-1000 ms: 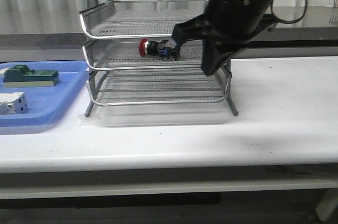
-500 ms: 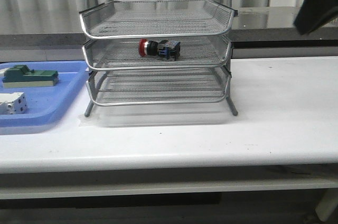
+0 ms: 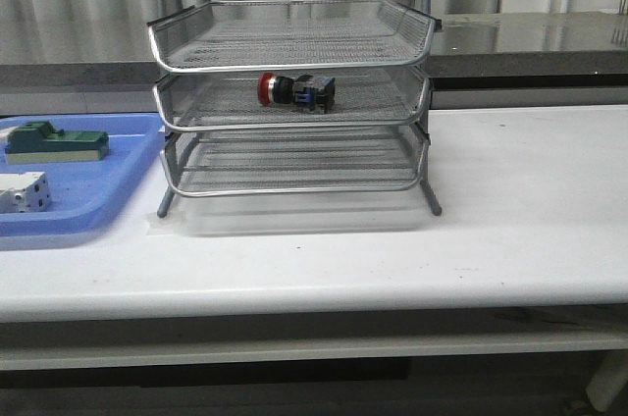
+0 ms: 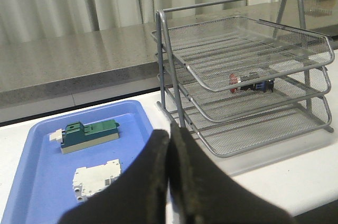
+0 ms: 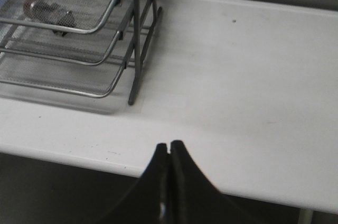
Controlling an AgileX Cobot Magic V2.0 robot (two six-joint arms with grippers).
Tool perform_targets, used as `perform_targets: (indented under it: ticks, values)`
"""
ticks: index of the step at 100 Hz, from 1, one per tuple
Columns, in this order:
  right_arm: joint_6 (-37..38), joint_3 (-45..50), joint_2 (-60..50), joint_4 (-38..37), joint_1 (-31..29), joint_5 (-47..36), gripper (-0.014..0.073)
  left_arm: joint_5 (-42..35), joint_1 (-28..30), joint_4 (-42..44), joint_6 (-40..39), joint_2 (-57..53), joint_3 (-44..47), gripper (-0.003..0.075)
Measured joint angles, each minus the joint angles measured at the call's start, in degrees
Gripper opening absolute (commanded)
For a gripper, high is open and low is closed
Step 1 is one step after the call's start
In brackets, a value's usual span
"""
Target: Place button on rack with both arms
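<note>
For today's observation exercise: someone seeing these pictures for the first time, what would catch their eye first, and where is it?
The red-capped button stands out, lying on its side on the middle tier of the wire rack in the middle of the white table. Next comes the blue tray left of the rack, holding a green part and a white part. Neither arm shows in the front view.

The black left gripper (image 4: 169,182) is seen with its two tapered fingers pressed together, nothing held between them. The black right gripper (image 5: 169,174) is likewise closed, its fingertips touching, nothing gripped.
</note>
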Motion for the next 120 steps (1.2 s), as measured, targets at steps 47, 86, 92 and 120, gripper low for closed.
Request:
perform_targets:
  ticks: [47, 86, 92, 120]
  values:
    - [-0.02, 1.96, -8.02, -0.94, -0.76, 6.02, -0.006, 0.0, 0.0, 0.0, 0.0, 0.0, 0.0, -0.002]
    - [-0.02, 1.96, -8.02, -0.94, -0.76, 6.02, -0.006, 0.0, 0.0, 0.0, 0.0, 0.0, 0.0, -0.002]
    - [-0.02, 1.96, -8.02, -0.94, -0.76, 6.02, -0.006, 0.0, 0.0, 0.0, 0.0, 0.0, 0.0, -0.002]
    - [-0.02, 8.88, -13.28, -2.12, -0.76, -1.92, -0.006, 0.0, 0.0, 0.0, 0.0, 0.0, 0.0, -0.002]
